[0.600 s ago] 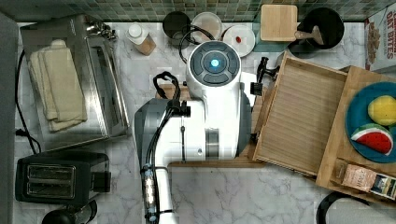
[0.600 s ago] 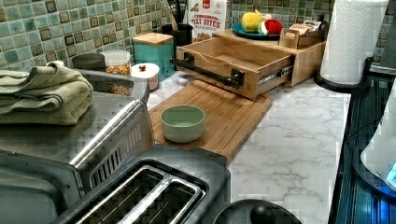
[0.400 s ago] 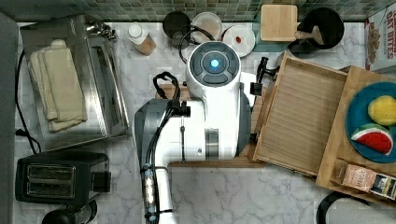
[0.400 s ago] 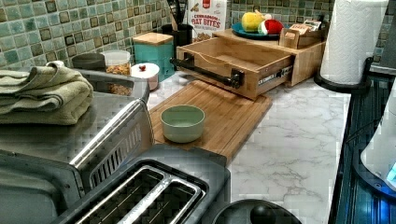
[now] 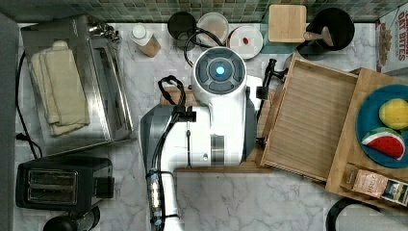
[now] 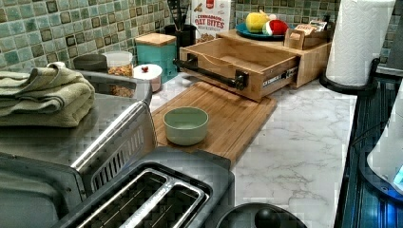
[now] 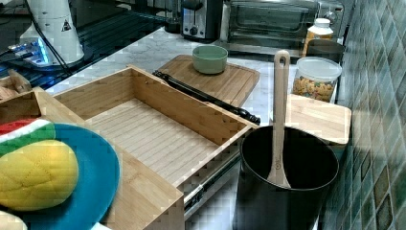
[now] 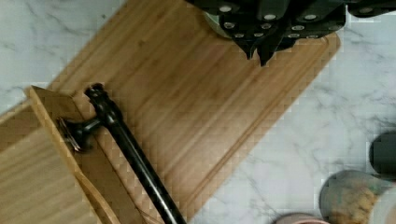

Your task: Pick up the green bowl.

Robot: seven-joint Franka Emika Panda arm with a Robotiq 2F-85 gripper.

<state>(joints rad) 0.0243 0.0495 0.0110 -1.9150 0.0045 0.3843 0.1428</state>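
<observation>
Left view: bowl [image 6: 186, 125] alone on the board [image 6: 228, 114].
Marble worktop [image 6: 304, 147] carries the board, which lies before the open wooden drawer [image 6: 237, 61]; the arm [image 5: 211, 125] hangs above it in the top view. Sage-green bowl sits upright on the board's toaster-oven end — untouched. Tool [image 8: 259, 49]: tips close together, holding nothing.

1. A white marble countertop [image 6: 304, 142] carries everything.
2. A wooden cutting board [image 6: 228, 114] lies flat on it, with the green bowl [image 6: 186, 125] standing upright on the board.
3. A black toaster [image 5: 62, 185], a toaster oven [image 5: 72, 86] and round canisters [image 7: 316, 76] also stand on the counter.
</observation>
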